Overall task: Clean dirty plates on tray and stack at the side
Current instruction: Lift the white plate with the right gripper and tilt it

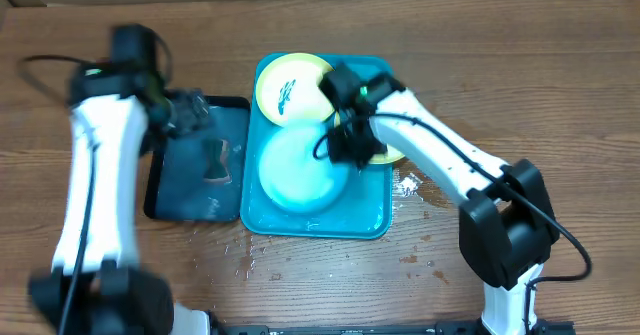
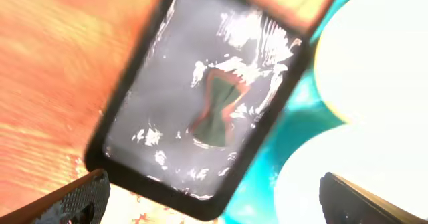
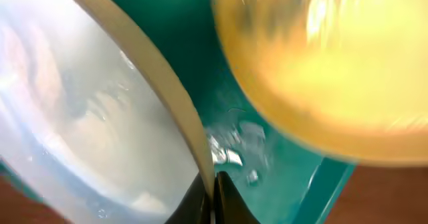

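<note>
Grips the rim of the light blue round plastic plate (image 1: 292,173) in the closed right gripper (image 3: 212,194), above the bright cyan rectangular plastic tray (image 1: 318,227); holds the left gripper (image 2: 214,190) spread wide over the small black tray (image 1: 190,195).

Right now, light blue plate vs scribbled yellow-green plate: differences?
The light blue plate shows no scribble; the yellow-green plate carries one. The light blue plate is held above the cyan tray's near half, rim pinched by the right gripper; the yellow-green plate lies at its far end. Both are round.

Robot lab, wood-grain table (image 1: 560,95)
</note>
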